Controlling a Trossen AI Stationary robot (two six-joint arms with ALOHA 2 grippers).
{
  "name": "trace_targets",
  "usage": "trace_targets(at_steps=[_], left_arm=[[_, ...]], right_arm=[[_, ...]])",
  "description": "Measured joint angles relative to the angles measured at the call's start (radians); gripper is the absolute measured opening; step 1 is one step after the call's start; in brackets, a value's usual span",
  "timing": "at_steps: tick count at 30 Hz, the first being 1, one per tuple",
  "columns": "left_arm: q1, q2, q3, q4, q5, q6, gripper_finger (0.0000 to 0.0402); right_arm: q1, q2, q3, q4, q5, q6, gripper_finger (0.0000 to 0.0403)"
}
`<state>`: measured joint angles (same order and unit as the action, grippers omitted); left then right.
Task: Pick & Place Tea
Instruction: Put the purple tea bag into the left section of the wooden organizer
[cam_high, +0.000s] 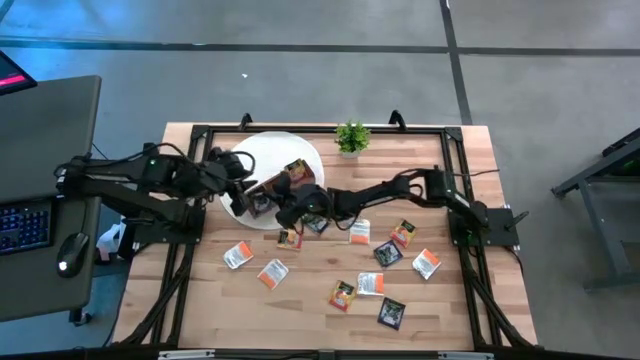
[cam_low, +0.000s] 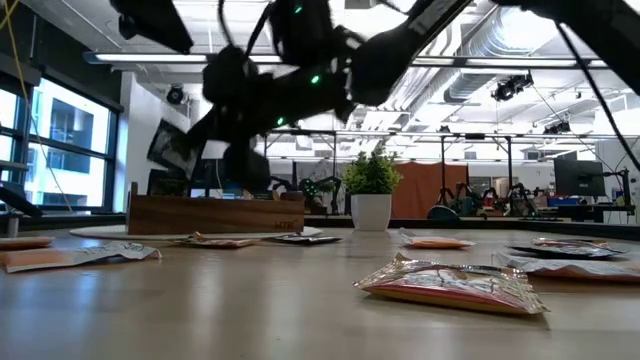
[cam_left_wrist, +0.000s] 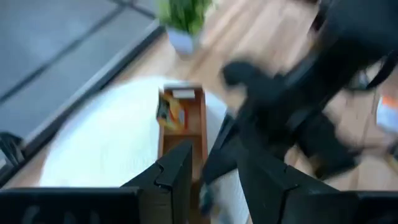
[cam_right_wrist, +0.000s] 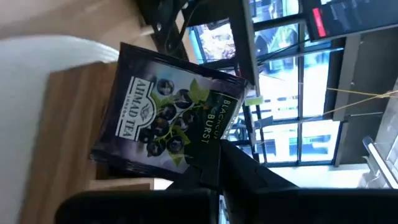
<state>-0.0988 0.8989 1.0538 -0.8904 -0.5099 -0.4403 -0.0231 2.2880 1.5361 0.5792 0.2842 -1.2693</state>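
Observation:
Several small tea sachets lie flat on the wooden table, among them (cam_high: 238, 254), (cam_high: 343, 295) and a dark one (cam_high: 391, 312). A brown wooden box (cam_high: 272, 186) stands on a white round plate (cam_high: 262, 152), with an orange sachet (cam_left_wrist: 173, 112) in one compartment. My right gripper (cam_right_wrist: 214, 158) reaches in from the table's right to the box (cam_right_wrist: 68, 118) and is shut on a dark navy sachet (cam_right_wrist: 165, 115). My left gripper (cam_left_wrist: 217, 180) is open at the box's left end (cam_left_wrist: 181, 140). Whether it touches the box I cannot tell. My right gripper pinches the dark navy sachet between its two fingers at one edge (cam_right_wrist: 208, 146), near a corner. The sachet is lifted clear and stands out flat beyond the fingertips, over the wooden box and the plate.
A small green potted plant (cam_high: 351, 138) stands at the table's far edge, just right of the plate. The two arms are close together over the plate. Loose sachets cover the table's middle and right. There is bare wood along the near edge and near the left corner (cam_high: 190, 300).

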Motion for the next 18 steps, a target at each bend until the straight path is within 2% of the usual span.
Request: trace_targets(at_steps=[8,18], left_arm=[[0.0,-0.006,0.007,-0.026,0.005,0.009,0.0123],[0.0,0.001,0.007,-0.063,0.005,-0.002,0.0123]], right_arm=[[-0.021,0.12,0.185,-0.119,-0.019,-0.098,0.0],[-0.063,0.125,0.201,-0.193,0.056,-0.092,0.0]])
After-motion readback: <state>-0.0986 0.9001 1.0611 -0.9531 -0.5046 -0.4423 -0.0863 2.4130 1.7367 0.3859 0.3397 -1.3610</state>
